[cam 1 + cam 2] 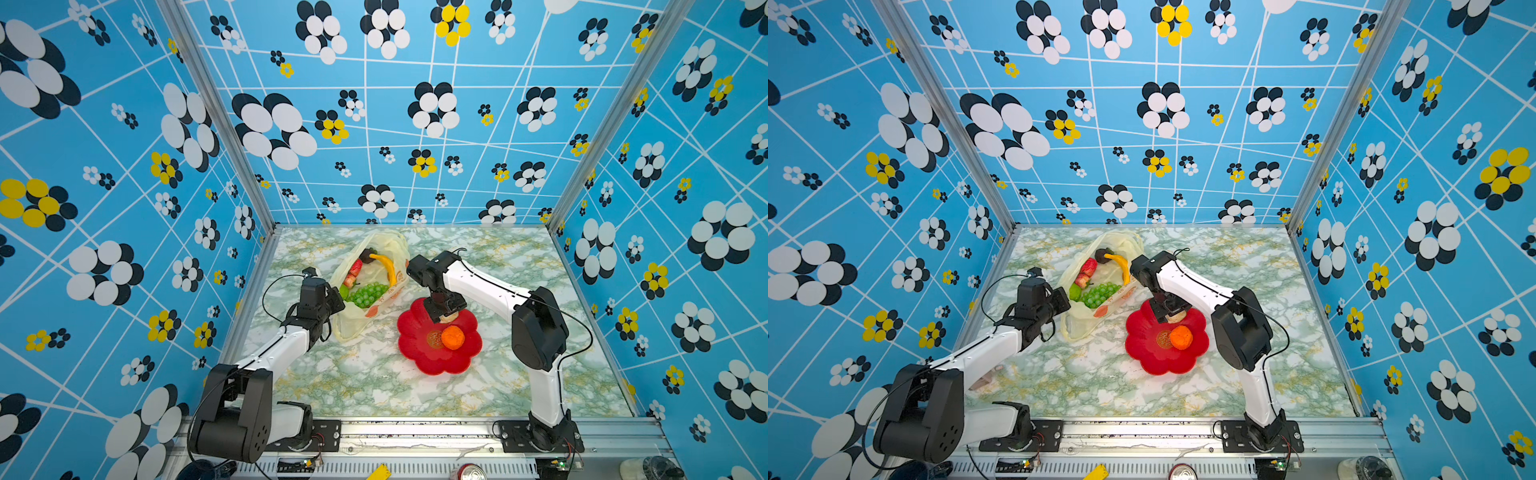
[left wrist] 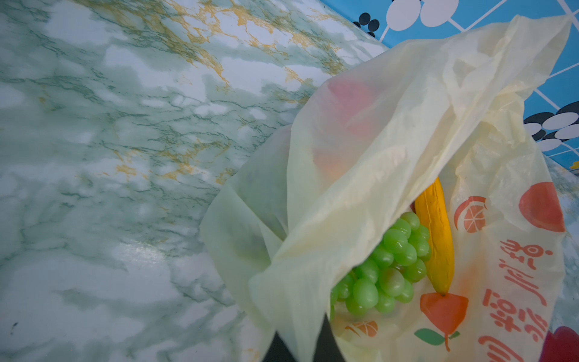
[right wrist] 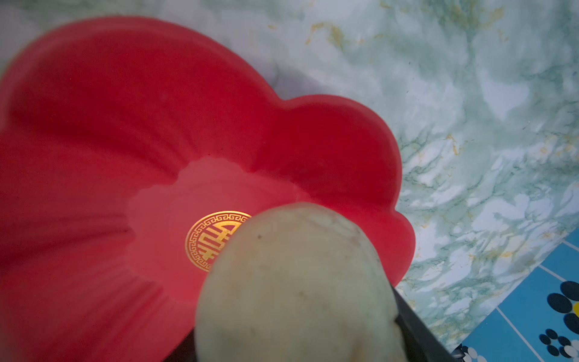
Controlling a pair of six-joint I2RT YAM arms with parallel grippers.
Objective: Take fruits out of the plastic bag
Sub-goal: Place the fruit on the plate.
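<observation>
One orange (image 1: 453, 337) plated | right gripper (image 1: 445, 312) clasps cream piece (image 3: 291, 282) over red plate (image 3: 94, 125), lower centre; lower, then release | left gripper (image 1: 337, 301) pinches plastic bag (image 2: 376, 150) rim

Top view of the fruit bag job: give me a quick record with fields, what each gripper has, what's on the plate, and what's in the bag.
Left gripper: shut on an edge of the plastic bag
Right gripper: holds the cream piece over the red plate
On plate: orange
In bag: banana, green grape bunch, strawberry, dark purple piece, bumpy green fruit
</observation>
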